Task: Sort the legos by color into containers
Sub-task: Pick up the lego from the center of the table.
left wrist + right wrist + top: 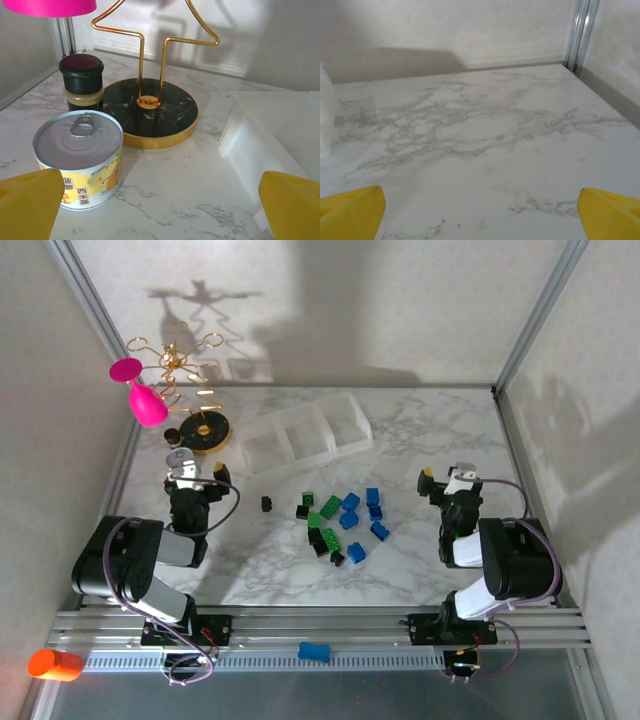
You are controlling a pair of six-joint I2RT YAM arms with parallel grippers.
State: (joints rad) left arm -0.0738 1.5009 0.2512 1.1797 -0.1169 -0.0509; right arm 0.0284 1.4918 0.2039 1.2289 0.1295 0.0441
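Marble-patterned desk point(440, 430) carries the legos point(340, 525) in a loose scatter between the two arms, with black, green and blue bricks mixed together. One black brick point(267, 504) lies apart, to the left of the rest. All of them rest on the bare desk, nearer the arms than the containers point(305, 435), a clear three-compartment tray set at a slight angle toward the back.

The left arm point(188, 510) points toward the back left corner. The left jaws are released, spread wide and grasping nothing. Their yellow fingertips point(30, 205) sit at the lower corners of the wrist view, with a ring-pull tin can point(77, 155) just ahead of the left one. Behind the can stands a small dark-lidded jar point(81, 82). Beside both sits a round black-and-gold disc point(150, 112) bearing a gold wire stand point(165, 50). A pink goblet point(145, 400) is at the stand's left side.

The right arm point(465, 530) sits to the right of the scatter. The right jaws are likewise released wide and empty, with yellow fingertips point(350, 210) above bare marble.

Off the desk, an orange cylinder point(55, 664) lies at the near left corner. A light-blue piece point(315, 651) rests on the rail between the arm bases.
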